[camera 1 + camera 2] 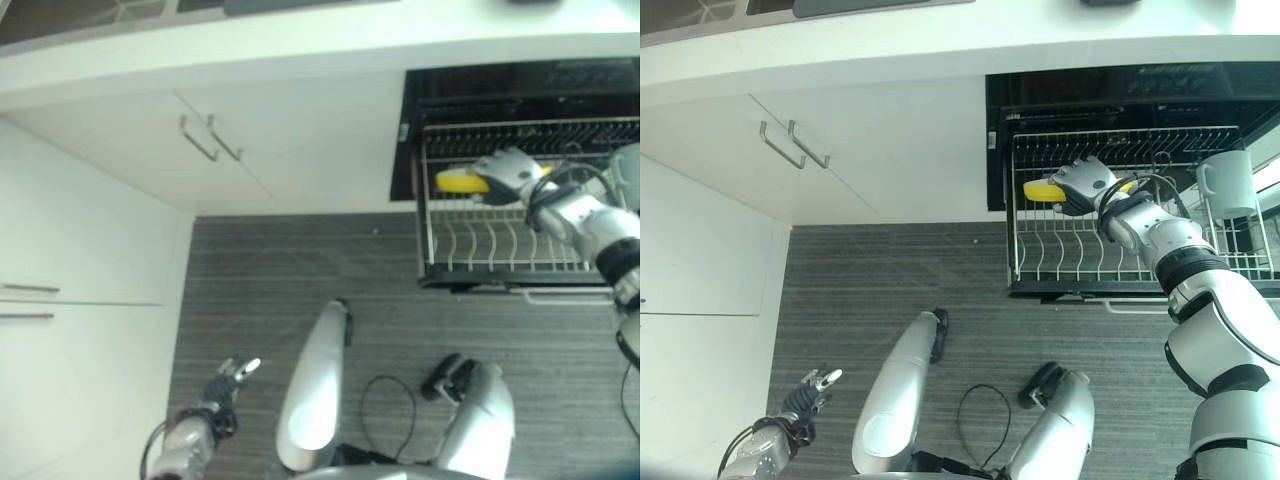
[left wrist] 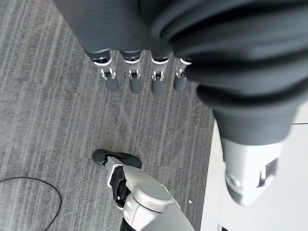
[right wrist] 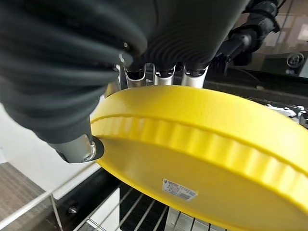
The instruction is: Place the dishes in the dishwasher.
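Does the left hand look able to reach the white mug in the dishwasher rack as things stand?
Probably not: the left hand hangs low over the floor, on the far side from the white mug, and the right hand with the yellow dish lies between.

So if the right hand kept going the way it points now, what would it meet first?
Probably the wire tines of the pulled-out dishwasher rack, close beneath the round yellow fluted dish gripped in the right hand; the exact gap is unclear.

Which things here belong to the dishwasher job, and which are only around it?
Job: round yellow plastic plate pinched in right hand; pulled-out wire dishwasher rack; white ceramic mug in rack.
Around: white cabinet doors with metal handles; grey striped floor; idle left hand.
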Controlling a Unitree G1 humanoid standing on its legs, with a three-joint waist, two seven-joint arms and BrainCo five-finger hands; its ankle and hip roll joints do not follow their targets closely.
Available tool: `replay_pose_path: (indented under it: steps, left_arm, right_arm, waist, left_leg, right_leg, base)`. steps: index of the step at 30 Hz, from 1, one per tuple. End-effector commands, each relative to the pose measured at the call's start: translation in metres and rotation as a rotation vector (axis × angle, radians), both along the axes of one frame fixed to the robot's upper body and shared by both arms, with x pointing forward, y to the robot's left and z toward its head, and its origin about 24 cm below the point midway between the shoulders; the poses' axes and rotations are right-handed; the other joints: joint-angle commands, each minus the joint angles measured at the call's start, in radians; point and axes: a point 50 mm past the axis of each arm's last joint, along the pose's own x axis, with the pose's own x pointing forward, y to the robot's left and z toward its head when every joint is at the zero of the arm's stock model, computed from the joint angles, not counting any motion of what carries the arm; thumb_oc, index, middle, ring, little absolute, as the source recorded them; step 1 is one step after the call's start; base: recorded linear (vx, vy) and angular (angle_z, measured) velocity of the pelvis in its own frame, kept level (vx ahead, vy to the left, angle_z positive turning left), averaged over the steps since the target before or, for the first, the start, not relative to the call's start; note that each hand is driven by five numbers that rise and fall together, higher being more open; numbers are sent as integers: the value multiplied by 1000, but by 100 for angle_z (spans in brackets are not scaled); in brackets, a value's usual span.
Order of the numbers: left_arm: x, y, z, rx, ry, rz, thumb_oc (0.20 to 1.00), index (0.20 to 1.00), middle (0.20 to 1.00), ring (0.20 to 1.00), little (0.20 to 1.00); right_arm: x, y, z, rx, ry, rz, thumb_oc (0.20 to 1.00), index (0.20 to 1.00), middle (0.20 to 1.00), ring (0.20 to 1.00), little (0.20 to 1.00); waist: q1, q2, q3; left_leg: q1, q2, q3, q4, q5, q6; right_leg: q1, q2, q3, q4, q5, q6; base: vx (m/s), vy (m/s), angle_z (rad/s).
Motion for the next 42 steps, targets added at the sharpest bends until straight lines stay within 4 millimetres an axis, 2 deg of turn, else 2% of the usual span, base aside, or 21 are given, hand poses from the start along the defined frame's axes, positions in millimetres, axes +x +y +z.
replay_pose_path:
  steps: [1, 7, 8, 10, 16, 22, 27, 29, 30, 35, 36, 42]
  left_arm:
    - [-19, 24, 3, 73, 14, 19, 1000, 1000, 1000, 1000, 1000]
    - [-13, 25, 10, 80, -61, 35, 1000, 1000, 1000, 1000, 1000]
    - [-3, 24, 22, 115, -153, 27, 1000, 1000, 1000, 1000, 1000]
    - [4, 22, 33, 141, -236, 22, 1000, 1000, 1000, 1000, 1000]
    - [9, 23, 45, 151, -328, 42, 1000, 1000, 1000, 1000, 1000]
    - [11, 28, 49, 156, -349, 49, 1000, 1000, 1000, 1000, 1000]
    - [19, 31, 56, 161, -371, 34, 1000, 1000, 1000, 1000, 1000]
    - [20, 32, 59, 165, -380, 28, 1000, 1000, 1000, 1000, 1000]
    - [22, 33, 62, 176, -387, 22, 1000, 1000, 1000, 1000, 1000]
    - [22, 38, 66, 204, -390, 10, 1000, 1000, 1000, 1000, 1000]
    - [22, 38, 66, 210, -392, 9, 1000, 1000, 1000, 1000, 1000]
    - [22, 39, 68, 213, -388, 1, 1000, 1000, 1000, 1000, 1000]
  right_arm:
    - [3, -4, 46, 120, -205, -16, 200, 200, 200, 200, 200]
    - [1, -13, 38, 214, -267, -44, 200, 200, 200, 200, 200]
    - [-2, -19, 36, 236, -307, -58, 200, 200, 200, 200, 200]
    - [-5, -26, 35, 242, -345, -77, 200, 200, 200, 200, 200]
    - [-9, -40, 27, 283, -316, -151, 200, 200, 200, 200, 200]
    - [-7, -35, 14, 303, -215, -151, 200, 200, 200, 200, 200]
    - [-5, -23, -8, 119, -24, -107, 200, 200, 200, 200, 200]
    - [-5, -24, -13, 76, 34, -123, 200, 200, 200, 200, 200]
    - [-7, -26, -21, 30, 97, -143, 200, 200, 200, 200, 200]
    - [-8, -28, -30, 31, 133, -167, 200, 200, 200, 200, 200]
    - [-8, -29, -32, 52, 129, -189, 1000, 1000, 1000, 1000, 1000]
    - [-9, -41, -31, 189, 96, -284, 1000, 1000, 1000, 1000, 1000]
  waist:
    - [22, -2, -45]
    - [17, 14, -36]
    - [13, 27, -32]
    - [12, 39, -28]
    - [16, 55, -16]
    - [14, 54, -15]
    - [23, 44, -15]
    - [27, 38, -14]
    - [33, 30, -13]
    - [48, 14, -9]
    - [50, 11, -8]
    - [50, 4, -2]
  left_leg:
    - [27, 14, -94, -10, -60, -27]
    - [-5, 12, -93, 12, -64, -20]
    - [-23, 10, -92, 22, -66, -16]
    - [-42, 5, -91, 27, -64, -15]
    - [-85, -8, -90, 42, -64, -9]
    - [-109, -11, -87, 63, -70, -4]
    - [-120, -15, -89, 77, -75, 1]
    - [-124, -15, -92, 82, -75, 3]
    - [-127, -16, -94, 82, -73, 5]
    - [-130, -20, -100, 80, -68, 9]
    - [-129, -21, -101, 78, -65, 10]
    - [-130, -22, -102, 83, -65, 16]
  right_leg:
    - [-18, 28, 66, -39, 63, 44]
    - [-53, 29, 79, -17, 59, 38]
    - [-75, 27, 90, -5, 56, 34]
    - [-95, 26, 95, 2, 56, 33]
    - [-136, 22, 102, 18, 54, 26]
    - [-161, 26, 105, 34, 51, 18]
    - [-167, 27, 98, 44, 47, 16]
    - [-168, 28, 93, 46, 48, 15]
    - [-167, 30, 86, 44, 50, 15]
    - [-157, 38, 66, 34, 59, 15]
    - [-153, 41, 62, 31, 62, 15]
    - [-144, 47, 52, 27, 67, 13]
  base:
    - [0, 0, 0]
    - [0, 11, -1]
    - [-7, 49, -3]
    - [-15, 35, 3]
    - [-3, 3, 1]
    - [0, 0, 0]
    - [7, -31, 0]
    - [11, -84, 9]
    - [-3, -97, 11]
    - [1, -80, 3]
    - [4, -75, 3]
    - [-2, -14, 0]
